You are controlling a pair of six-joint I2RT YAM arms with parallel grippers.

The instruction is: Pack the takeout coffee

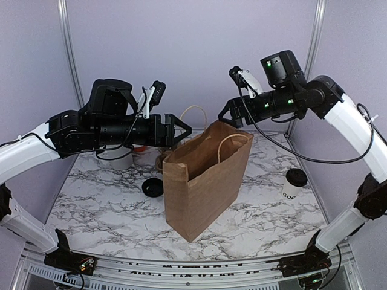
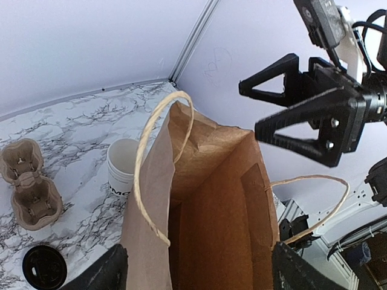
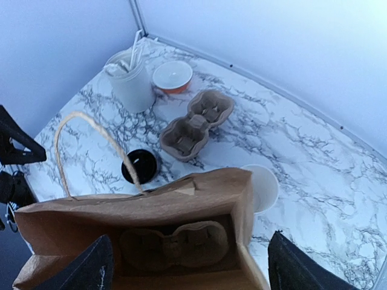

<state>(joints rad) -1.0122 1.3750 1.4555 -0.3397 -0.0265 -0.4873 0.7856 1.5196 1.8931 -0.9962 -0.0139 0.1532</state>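
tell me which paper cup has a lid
The white paper cup with a black dome lid, standing right of the brown paper bag; the other cup, behind the bag, is lidless.

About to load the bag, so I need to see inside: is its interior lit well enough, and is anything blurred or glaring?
Right wrist: bag interior shaded, yet the carrier at its bottom is readable; that arm's own fingers are dark blurs in the lower corners. Left wrist: inner walls evenly lit, bottom cropped out. Top: soft even light, no glare, coffee sharp.

Left tool [image 1: 183, 133] and right tool [image 1: 225, 116] aloft, face to face, jaws wide apart.
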